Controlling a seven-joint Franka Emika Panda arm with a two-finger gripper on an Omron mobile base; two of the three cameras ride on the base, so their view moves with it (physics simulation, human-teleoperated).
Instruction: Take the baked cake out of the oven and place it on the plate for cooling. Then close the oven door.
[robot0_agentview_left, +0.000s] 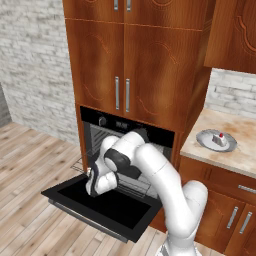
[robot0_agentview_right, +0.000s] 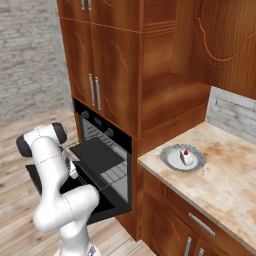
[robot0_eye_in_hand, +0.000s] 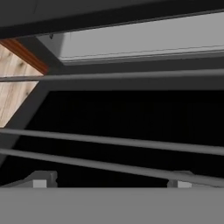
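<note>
Already the baked cake sits on the plate on the tabletop, so we judge the pulled-out rack remains to be pushed in, then the oven door to be closed, hanging open and level below the oven. Our end effector hovers over it, released and empty. The door looks stiff and heavy; we would push up under its front edge.

Beige mottled worktop right of oven, over brown cabinet drawers. Plate sits directly on worktop, near its oven-side end. Baked cake rests on plate, upright, red top. Inside oven: wire rack pulled partly out, dark tray lying on it.
</note>
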